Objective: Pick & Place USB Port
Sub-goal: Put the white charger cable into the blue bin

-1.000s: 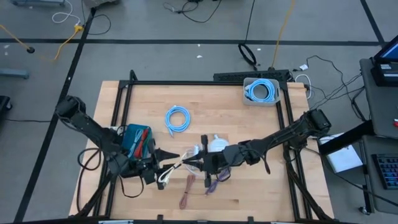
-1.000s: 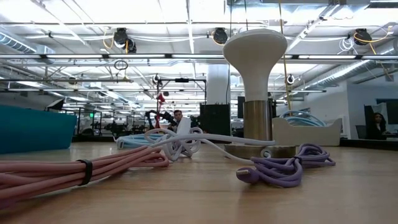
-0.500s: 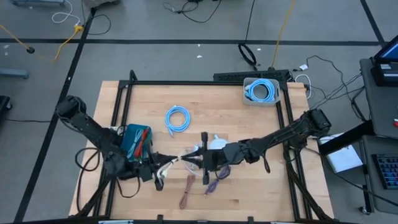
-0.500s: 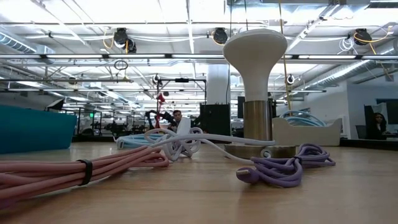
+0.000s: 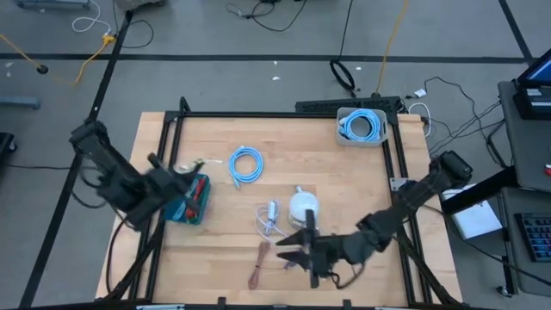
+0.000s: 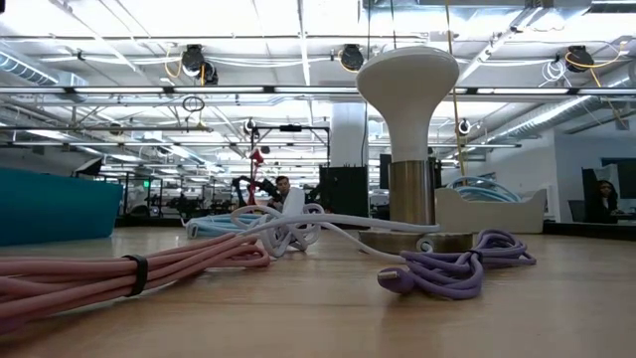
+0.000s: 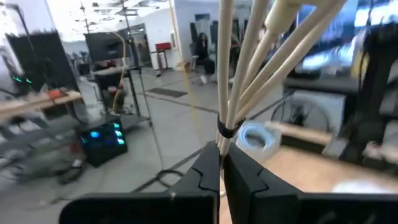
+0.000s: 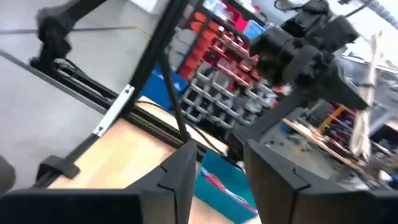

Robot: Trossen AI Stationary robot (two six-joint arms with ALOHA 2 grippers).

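Hold the left end effector pinched shut on the cream-white tied cable bundle above the teal box at the worktop's left, swing it quickly to the back left while turning the wrist and lifting a little, leave the half-spread right end effector near the front.

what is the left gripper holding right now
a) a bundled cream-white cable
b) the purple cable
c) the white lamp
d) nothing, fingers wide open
a, the left wrist view shows the left gripper shut on the bundled cream-white cable, whose strands rise from between its fingers; the purple cable and the white lamp both rest on the table.
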